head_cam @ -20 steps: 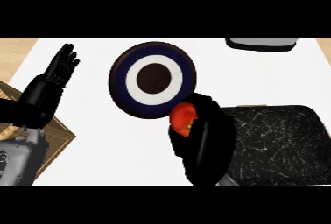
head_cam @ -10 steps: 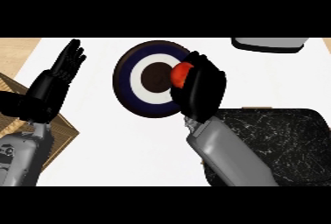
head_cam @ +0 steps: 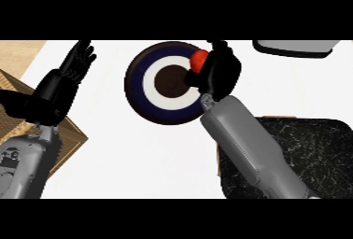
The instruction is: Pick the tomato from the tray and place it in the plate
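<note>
The white table (head_cam: 138,158) carries a dark marbled tray (head_cam: 310,144) at the near right and a ringed plate (head_cam: 138,88) farther off, left of it. The right robot hand (head_cam: 219,72) hangs over the plate's right rim, curled round the tomato (head_cam: 199,58), which peeks out on its far-left side, perhaps not touching the plate. The left robot hand (head_cam: 62,84) rests spread at the left.

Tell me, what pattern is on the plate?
The plate has concentric rings: dark brown rim, navy band, white band, dark brown centre. Head view shows it.
</note>
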